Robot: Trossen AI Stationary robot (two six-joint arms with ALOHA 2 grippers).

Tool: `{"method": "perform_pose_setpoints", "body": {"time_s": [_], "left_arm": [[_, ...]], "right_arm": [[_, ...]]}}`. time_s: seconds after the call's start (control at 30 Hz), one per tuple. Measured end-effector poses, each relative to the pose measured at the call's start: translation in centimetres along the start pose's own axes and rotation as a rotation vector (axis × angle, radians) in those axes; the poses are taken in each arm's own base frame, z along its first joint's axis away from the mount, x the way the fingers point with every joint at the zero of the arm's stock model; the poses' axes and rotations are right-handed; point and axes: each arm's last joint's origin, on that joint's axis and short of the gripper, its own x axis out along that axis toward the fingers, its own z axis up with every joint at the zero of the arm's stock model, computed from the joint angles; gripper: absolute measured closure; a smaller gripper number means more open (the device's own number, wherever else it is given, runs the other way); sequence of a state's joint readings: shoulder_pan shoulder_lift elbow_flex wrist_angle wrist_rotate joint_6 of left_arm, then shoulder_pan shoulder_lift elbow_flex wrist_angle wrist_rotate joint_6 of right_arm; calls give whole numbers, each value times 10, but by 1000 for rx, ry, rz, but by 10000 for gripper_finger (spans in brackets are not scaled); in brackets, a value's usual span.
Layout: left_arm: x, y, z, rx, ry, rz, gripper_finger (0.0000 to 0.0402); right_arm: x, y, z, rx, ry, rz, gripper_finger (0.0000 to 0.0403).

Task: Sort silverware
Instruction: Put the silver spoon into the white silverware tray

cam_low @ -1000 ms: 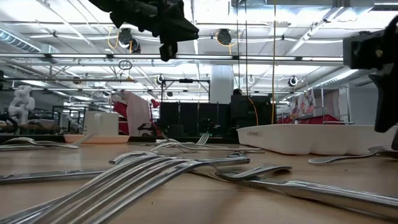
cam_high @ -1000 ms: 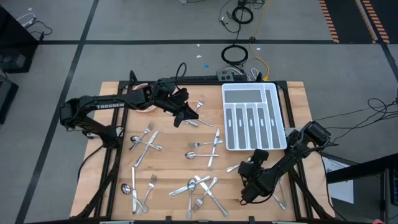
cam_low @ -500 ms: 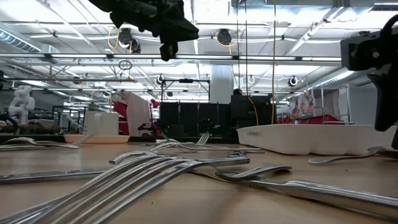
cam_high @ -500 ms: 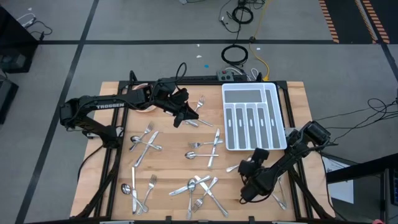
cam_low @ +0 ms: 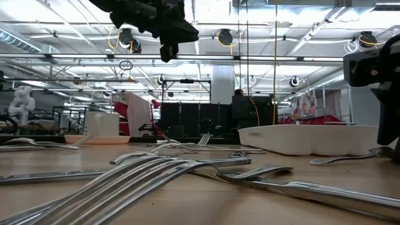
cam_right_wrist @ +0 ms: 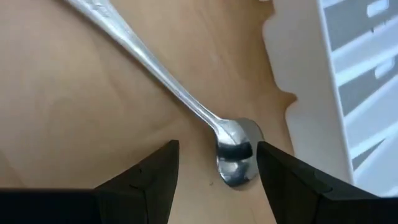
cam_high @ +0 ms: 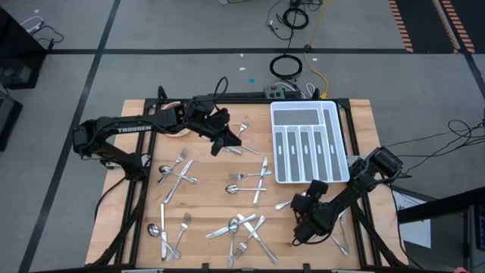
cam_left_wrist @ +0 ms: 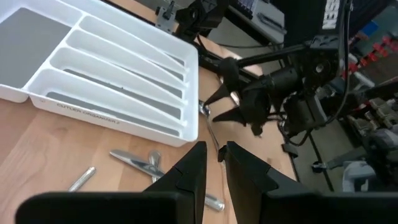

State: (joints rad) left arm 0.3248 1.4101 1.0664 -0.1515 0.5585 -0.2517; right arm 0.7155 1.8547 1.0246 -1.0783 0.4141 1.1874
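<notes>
Fingers spread wide, the right gripper (cam_right_wrist: 214, 180) descends over a spoon (cam_right_wrist: 233, 152) lying just beside the white tray (cam_right_wrist: 348, 81) near the table's right edge, where a fingertip could strike the tray wall.

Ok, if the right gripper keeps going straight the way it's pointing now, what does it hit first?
Most likely the spoon. The right gripper is open, with the spoon's bowl between its fingers, close beside the white tray. Depth is unclear, but nothing else shows in the way before the table.
</notes>
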Motion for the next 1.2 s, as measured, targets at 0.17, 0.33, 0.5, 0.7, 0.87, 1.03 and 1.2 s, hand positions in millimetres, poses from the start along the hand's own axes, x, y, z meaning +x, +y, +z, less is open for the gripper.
{"method": "perform_pose_setpoints", "body": {"time_s": [0.17, 0.33, 0.5, 0.7, 0.87, 1.03, 1.2], "left_arm": [[0, 2, -4, -2, 36, 35, 336], [0, 2, -5, 2, 38, 44, 336], [0, 2, -5, -1, 40, 46, 336], [0, 3, -7, -16, 57, 51, 336], [0, 3, -7, -17, 57, 50, 336], [0, 3, -7, -18, 57, 50, 336], [0, 3, -7, -18, 58, 51, 336]], "right_arm": [[8, -7, -1, 67, 55, -40, 233], [14, -11, 3, 81, 104, -45, 291], [15, -15, 8, 93, 143, -60, 389], [-1, -11, 17, 49, 199, -5, 401], [-23, -3, 27, -185, 276, 168, 402], [-59, -18, 37, -458, 262, 407, 403], [-83, -71, 45, -664, 333, 546, 403]]}}
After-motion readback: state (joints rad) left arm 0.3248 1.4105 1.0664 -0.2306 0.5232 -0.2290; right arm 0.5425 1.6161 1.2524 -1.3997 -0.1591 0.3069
